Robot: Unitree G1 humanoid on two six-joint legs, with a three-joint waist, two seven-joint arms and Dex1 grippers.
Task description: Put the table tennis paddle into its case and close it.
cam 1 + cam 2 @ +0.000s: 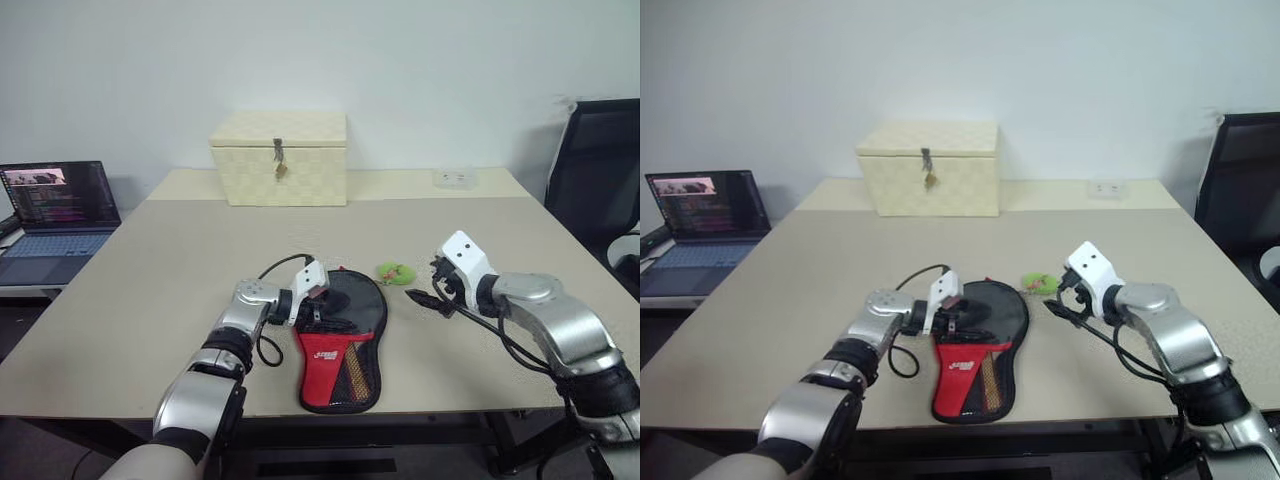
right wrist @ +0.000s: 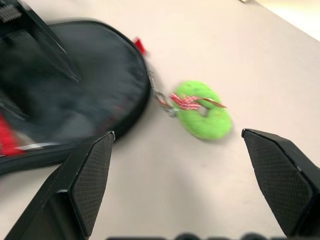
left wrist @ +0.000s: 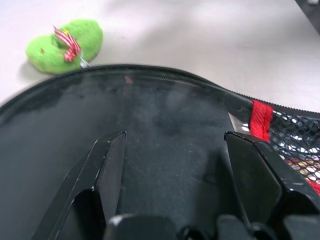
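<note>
Looks like the closing step, not yet done: case point(image 1: 340, 340) flat on the counter point(image 1: 150, 290) near its front edge, round end away from the robot, red panel and mesh pocket facing up. Table tennis paddle presumably inside, hidden by the fabric; cannot confirm. Zipper appears not yet run down the right side, with the green charm point(image 1: 394, 272) lying on the counter just beside the far right edge of the case.

Left end effector point(image 1: 322, 305) released, fingers spread over the black upper part of the case, holding nothing. Right end effector point(image 1: 425, 297) released wide, empty, hanging just right of the charm, apart from it.

Next move likely calls for moving the right end effector left to grasp the green charm on the zipper pull, the left one staying on the case.
</note>
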